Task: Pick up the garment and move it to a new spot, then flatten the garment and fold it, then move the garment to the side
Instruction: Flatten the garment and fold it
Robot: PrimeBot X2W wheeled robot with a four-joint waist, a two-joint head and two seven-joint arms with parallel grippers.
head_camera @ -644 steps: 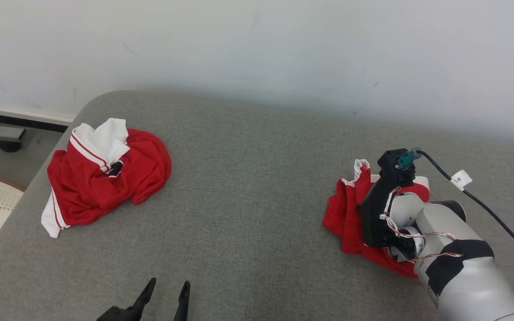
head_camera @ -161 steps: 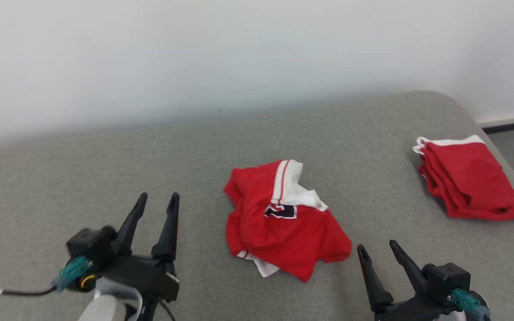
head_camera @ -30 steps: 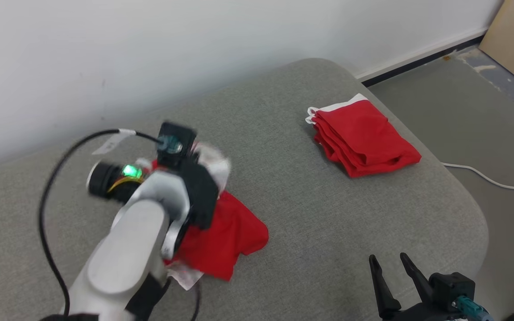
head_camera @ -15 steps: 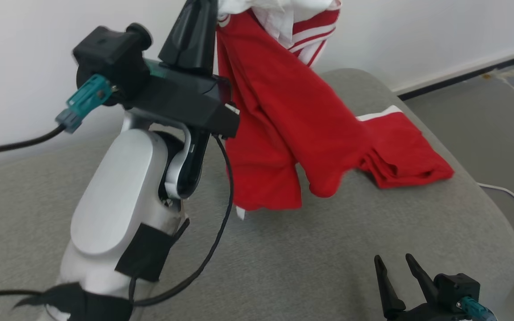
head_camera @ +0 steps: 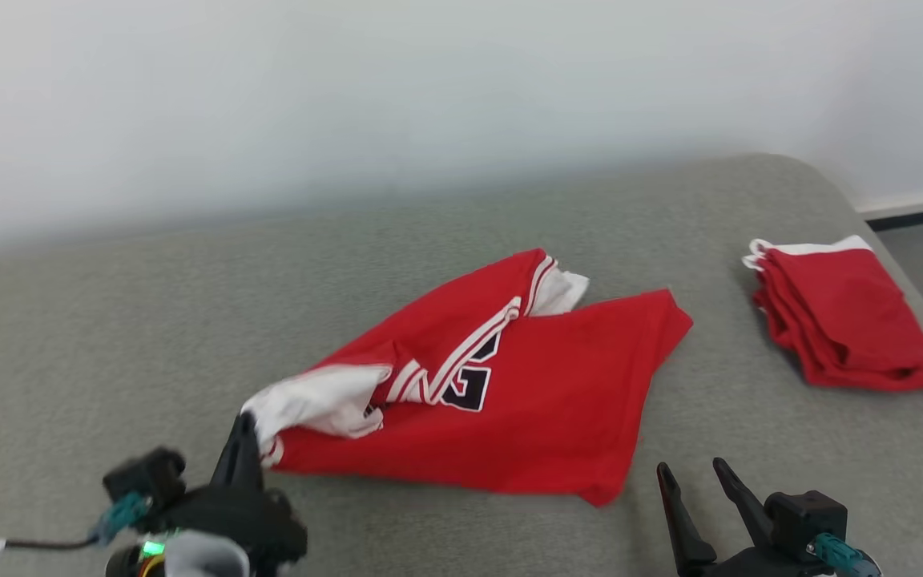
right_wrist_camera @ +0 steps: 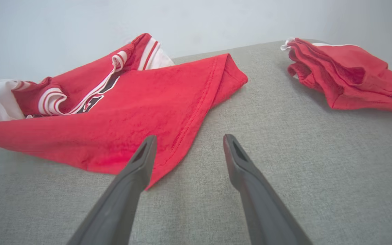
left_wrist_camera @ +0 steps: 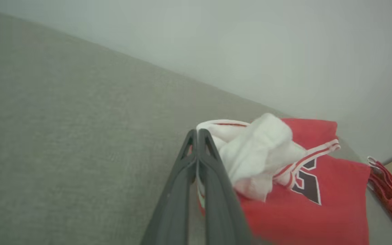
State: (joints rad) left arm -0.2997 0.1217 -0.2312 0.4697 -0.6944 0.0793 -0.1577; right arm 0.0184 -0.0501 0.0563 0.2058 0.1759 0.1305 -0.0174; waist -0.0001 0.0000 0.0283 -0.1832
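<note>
Garment (head_camera: 542, 401) was laid on the grey padded surface (head_camera: 109, 320), its white edge pinched between the pressed-together fingers of the left gripper (left_wrist_camera: 197, 131). The right gripper (right_wrist_camera: 189, 137) was seen spread, the garment's red corner just at its left finger. A folded red pile (head_camera: 846, 320) was seen further ahead, to its right.

Matt cloth garment (head_camera: 542, 401), coarse grey upholstery (head_camera: 149, 320)

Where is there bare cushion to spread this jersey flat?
Widest bare cushion: left of the jersey, up to the wall. A narrower strip lies between jersey and folded garment, ahead of the right pincer. Crowded at the left pincer, shut on the jersey.
</note>
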